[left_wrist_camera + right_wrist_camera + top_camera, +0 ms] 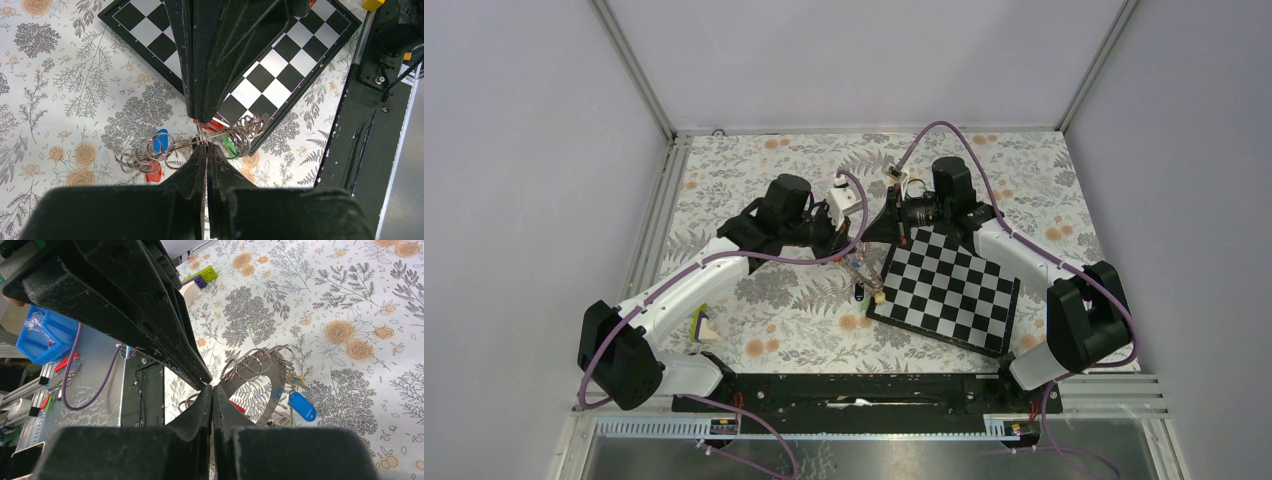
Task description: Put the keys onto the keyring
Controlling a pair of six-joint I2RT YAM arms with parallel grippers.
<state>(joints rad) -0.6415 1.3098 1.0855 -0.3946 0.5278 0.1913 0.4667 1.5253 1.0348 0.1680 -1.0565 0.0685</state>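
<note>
Both grippers meet tip to tip above the floral mat, left of the chessboard. My left gripper (206, 145) is shut on the thin edge of the keyring (235, 129), which runs across its tips. My right gripper (212, 387) is shut too, pinching the same keyring (274, 382), seen here as a broad dark grey curved band. Several small split rings (250, 365) hang on it. The keys dangle below: a blue tag (302, 406), a red one (154, 172) and a green one (230, 146). From above the bunch (864, 287) hangs under the joined grippers.
A black-and-white chessboard (944, 290) lies tilted right of the hanging bunch. A small yellow and white block (705, 327) sits by the left arm's base. Green and purple bricks (205, 275) lie on the mat. A blue bin (42, 332) stands beyond the black base rail (864, 388).
</note>
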